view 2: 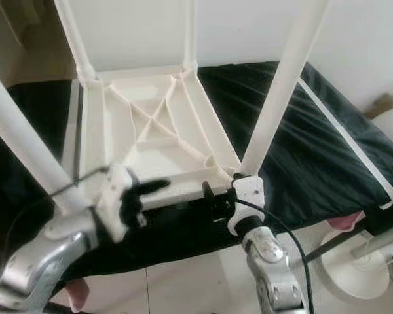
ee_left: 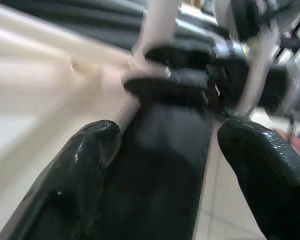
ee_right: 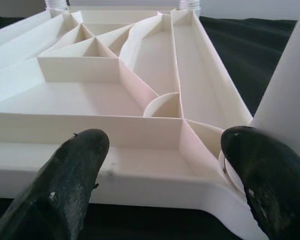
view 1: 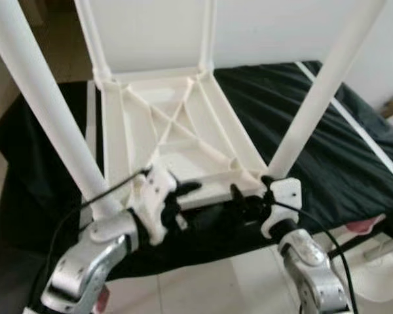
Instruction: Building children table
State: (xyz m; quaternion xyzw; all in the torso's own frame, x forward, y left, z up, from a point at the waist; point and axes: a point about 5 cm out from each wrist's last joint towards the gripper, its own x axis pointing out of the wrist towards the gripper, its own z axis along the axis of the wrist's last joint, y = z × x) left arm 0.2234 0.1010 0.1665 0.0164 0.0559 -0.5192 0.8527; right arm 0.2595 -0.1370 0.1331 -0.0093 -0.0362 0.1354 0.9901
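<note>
Nearest me, my left gripper (view 1: 183, 196) and right gripper (view 1: 239, 196) sit at the front rim of the upturned white tabletop (view 1: 177, 124), fingers wide on both and gripping nothing. I see the rim's edge just ahead of the right fingers (ee_right: 72, 165), with the near right leg (view 1: 314, 98) standing beside the outer one, and the near left leg (view 1: 49, 104) rising just outside my left gripper. Farther off, the tabletop's ribbed underside lies on a black cloth (view 1: 301, 124), two more legs (view 1: 92, 33) upright at its far corners.
</note>
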